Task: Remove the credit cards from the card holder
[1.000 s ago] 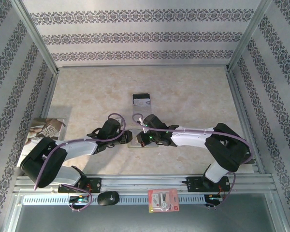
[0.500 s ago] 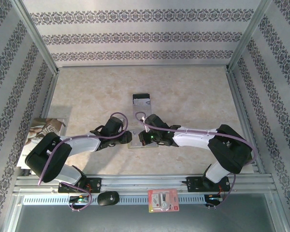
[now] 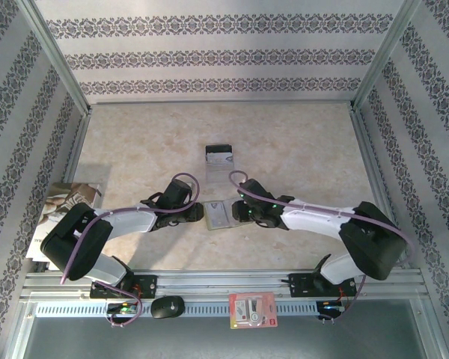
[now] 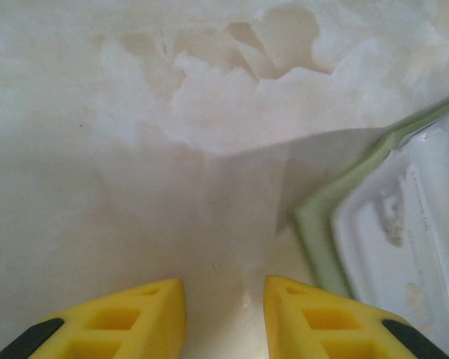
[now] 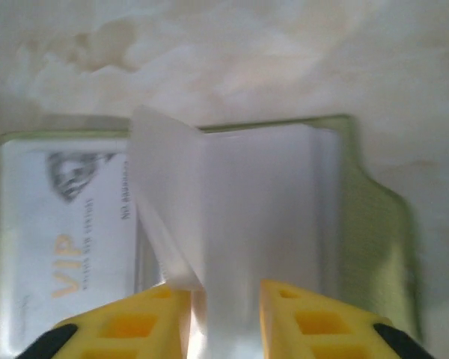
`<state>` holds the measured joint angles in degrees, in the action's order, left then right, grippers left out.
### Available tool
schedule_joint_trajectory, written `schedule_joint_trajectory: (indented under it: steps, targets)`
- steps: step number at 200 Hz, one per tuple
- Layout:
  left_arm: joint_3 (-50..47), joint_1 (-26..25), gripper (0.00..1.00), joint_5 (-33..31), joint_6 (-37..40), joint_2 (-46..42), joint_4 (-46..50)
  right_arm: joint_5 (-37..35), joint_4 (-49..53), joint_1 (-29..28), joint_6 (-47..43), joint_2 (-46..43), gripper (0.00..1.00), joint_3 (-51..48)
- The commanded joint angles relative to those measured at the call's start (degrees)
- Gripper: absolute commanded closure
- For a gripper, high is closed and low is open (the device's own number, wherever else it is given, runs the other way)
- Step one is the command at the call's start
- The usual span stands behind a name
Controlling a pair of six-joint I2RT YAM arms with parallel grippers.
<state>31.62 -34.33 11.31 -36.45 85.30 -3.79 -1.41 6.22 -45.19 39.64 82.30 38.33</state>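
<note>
Left end effector (image 4: 223, 295) spread beside the card holder (image 4: 314, 224), right end effector (image 5: 226, 295) spread over it

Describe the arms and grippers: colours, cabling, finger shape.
Left arm and right arm: black joints, white links, a looping purple cable along each. Left gripper and right gripper: yellow wedge fingers with cut-out pockets, black at the base.

Only one word reads: VIP
You can read "VIP" in gold letters on the pale card (image 5: 67, 224) in the card holder (image 5: 374, 224); the smaller print beside it is too blurred.
</note>
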Motion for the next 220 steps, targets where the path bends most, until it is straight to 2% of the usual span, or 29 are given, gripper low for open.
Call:
schedule_joint_trajectory:
  steps: [1,35,59,84,123,135,188,220]
  targets:
    - [0.25,-0.57,0.65,4.69,1.05,4.77,-1.08,-3.86,2.09,0.96,0.49,-4.85,0.66,-1.49]
    - [1.09,-0.62,0.65,4.49,1.57,2.7,0.03,-1.77,3.16,0.46,-4.91,-10.4,0.66,0.34]
    - [1.5,-0.63,0.61,3.56,1.99,-0.4,1.25,8.98,1.66,-0.44,-9.39,-9.08,0.65,4.12]
    - [2.08,-0.61,0.6,3.83,2.43,-1.46,2.12,17.82,1.68,-3.17,-11.07,-1.92,0.67,9.89]
    - [2.15,-0.65,0.6,4.8,2.0,-0.83,1.46,15.01,2.55,-3.04,-8.72,7.51,0.71,12.29]
    - [2.11,-0.65,0.6,4.8,2.0,-0.87,1.51,12.04,4.31,-2.57,-8.35,8.94,0.73,12.56]
    - [2.13,-0.57,0.6,4.77,2.17,-0.93,1.51,1.74,8.19,-0.87,-7.09,5.58,0.73,8.27]
    - [1.24,-0.33,0.59,3.76,1.68,-2.92,2.45,0.53,8.0,-0.6,-6.42,6.25,0.74,6.37]
